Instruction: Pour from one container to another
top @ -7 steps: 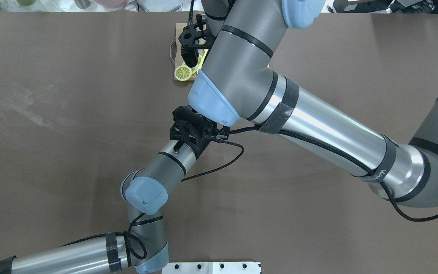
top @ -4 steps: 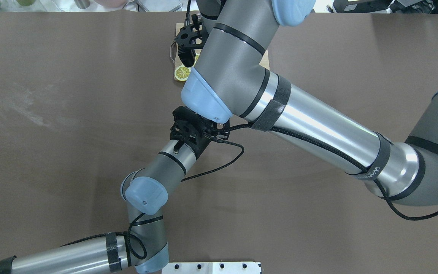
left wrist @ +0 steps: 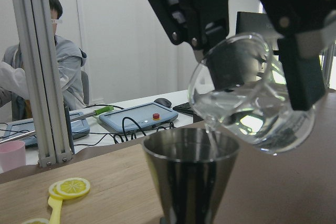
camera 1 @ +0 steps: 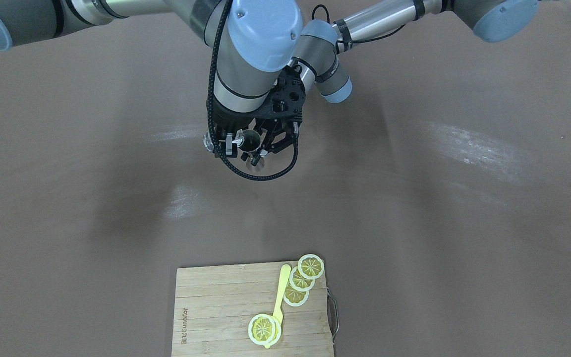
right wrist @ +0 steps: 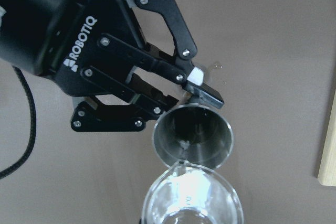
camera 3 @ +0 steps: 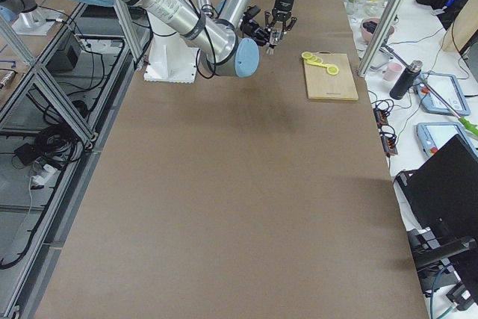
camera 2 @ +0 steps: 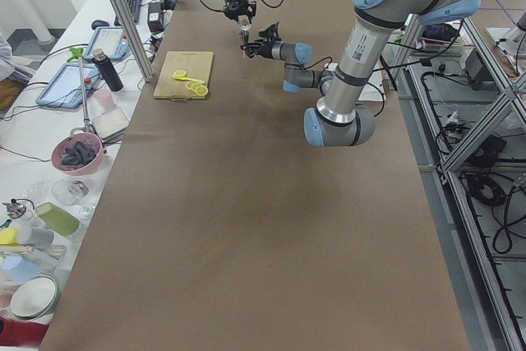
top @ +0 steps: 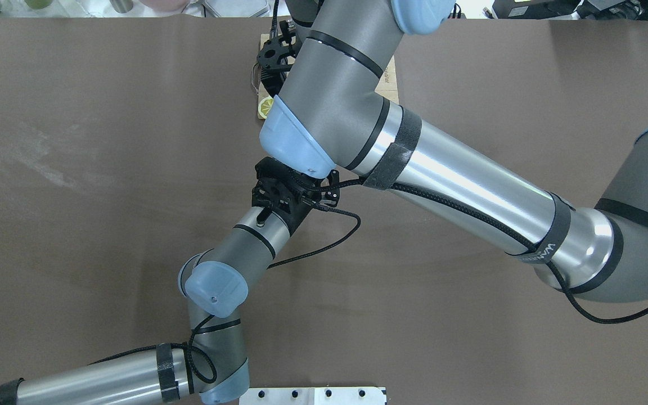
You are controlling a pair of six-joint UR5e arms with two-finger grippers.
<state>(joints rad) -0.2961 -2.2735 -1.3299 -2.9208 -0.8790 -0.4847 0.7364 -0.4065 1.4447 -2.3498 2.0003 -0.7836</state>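
Observation:
The steel jigger (left wrist: 189, 179) stands upright with my left gripper (right wrist: 178, 106) shut on its waist. In the right wrist view its open cone (right wrist: 192, 137) shows from above. My right gripper (left wrist: 252, 77) is shut on the clear glass (left wrist: 252, 98), which is tipped with its lip over the jigger's rim. A thin clear stream (left wrist: 212, 140) runs from the lip into the cone. In the front-facing view the glass (camera 1: 210, 142) sits just left of the jigger (camera 1: 251, 141), above the brown table. In the overhead view the right arm (top: 329, 95) hides both.
A wooden cutting board (camera 1: 216, 307) with lemon slices (camera 1: 310, 266) and a yellow utensil (camera 1: 280, 292) lies on the operators' side of the table. A black cable (top: 324, 242) loops by the left wrist. Beyond the table's far edge are a person and desks.
The right arm's upper joints have swung left and toward the far edge, covering more of the lemon slices. The left arm has not moved.

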